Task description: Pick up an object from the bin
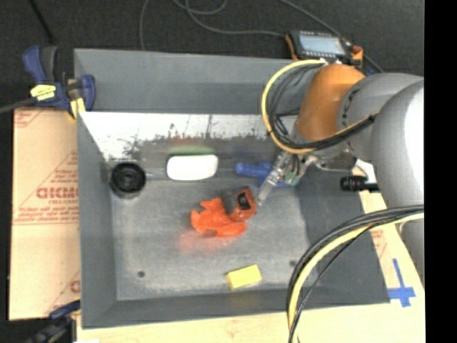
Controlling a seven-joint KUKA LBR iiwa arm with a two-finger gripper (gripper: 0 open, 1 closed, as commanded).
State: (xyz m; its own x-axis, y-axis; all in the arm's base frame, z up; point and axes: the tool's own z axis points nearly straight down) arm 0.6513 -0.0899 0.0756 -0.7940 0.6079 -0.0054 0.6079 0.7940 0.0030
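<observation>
- Looks down on the grey metal bin (143,252) from above, tilted somewhat to one side.
- Puts the bin's far wall toward the top and its near rim along the bottom.
- Takes in most of the floor with the left, far and near walls, plus a margin of surroundings at left and top.
- Sits near enough to tell small loose things on the floor apart.
- Catches the arm (400,134) coming in from the right, large and close, covering much of the right wall.

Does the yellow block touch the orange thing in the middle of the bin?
Apart. The camera view shows a plain stretch of bare grey floor between the yellow block and the orange thing.
</observation>
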